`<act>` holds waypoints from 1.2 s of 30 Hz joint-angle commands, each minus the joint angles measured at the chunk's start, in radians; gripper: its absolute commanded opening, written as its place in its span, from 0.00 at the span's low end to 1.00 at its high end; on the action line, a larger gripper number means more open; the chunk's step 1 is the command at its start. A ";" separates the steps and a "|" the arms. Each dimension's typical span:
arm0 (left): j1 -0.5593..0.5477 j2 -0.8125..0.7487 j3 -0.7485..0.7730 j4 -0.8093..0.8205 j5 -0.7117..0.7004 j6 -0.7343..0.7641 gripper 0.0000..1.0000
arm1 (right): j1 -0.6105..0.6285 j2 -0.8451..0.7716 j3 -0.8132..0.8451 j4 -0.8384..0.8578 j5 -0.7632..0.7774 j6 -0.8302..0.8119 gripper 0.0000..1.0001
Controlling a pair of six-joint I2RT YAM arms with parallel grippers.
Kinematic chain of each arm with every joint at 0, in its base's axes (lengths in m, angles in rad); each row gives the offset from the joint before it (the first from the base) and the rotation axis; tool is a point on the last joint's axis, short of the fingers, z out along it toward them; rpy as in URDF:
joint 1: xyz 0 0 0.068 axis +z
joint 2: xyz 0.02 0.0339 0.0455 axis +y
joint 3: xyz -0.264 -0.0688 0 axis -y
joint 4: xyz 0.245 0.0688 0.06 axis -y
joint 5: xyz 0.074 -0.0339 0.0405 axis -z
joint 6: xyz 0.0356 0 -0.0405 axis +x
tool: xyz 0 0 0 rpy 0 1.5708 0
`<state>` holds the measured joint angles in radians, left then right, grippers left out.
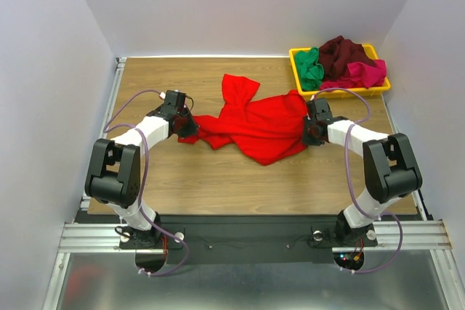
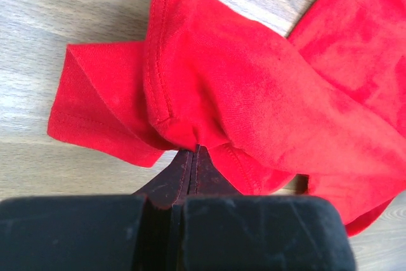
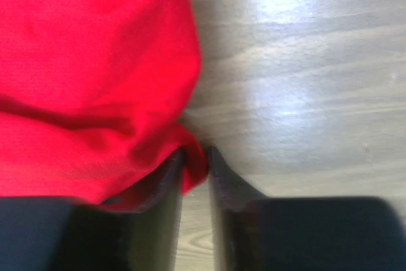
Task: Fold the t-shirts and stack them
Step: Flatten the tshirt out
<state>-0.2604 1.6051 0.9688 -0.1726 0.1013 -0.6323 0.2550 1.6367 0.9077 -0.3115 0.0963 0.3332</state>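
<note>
One wood-grain table [image 1: 218, 186] bears a crumpled red shirt [image 1: 254, 125] at its middle. Yellow tray [image 1: 296, 54], back right, holds a green shirt [image 1: 311, 67], maroon shirt [image 1: 345, 52] and pink shirt [image 1: 367, 74], bunched and overlapping. Left gripper [image 2: 193, 150] clamps the red shirt's hemmed edge; right gripper [image 3: 196, 153] straddles its other side, grip unclear.

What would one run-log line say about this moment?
red t-shirt: crumpled on table | left gripper: shut on its edge | right gripper: jaws astride opposite edge, grip unclear | yellow tray: other shirts piled
</note>
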 commanded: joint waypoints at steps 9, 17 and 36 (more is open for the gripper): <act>0.001 -0.063 0.099 -0.011 0.038 0.016 0.00 | 0.004 -0.080 -0.018 0.022 -0.060 0.030 0.00; 0.032 -0.134 0.200 -0.077 0.074 0.003 0.00 | 0.004 -0.309 0.155 -0.286 0.106 0.027 0.00; 0.167 0.226 0.628 -0.024 0.037 0.097 0.37 | 0.004 -0.196 0.431 -0.380 0.223 0.041 0.00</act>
<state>-0.1043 1.8069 1.4696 -0.1986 0.2268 -0.5911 0.2562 1.4502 1.2747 -0.7044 0.3225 0.3557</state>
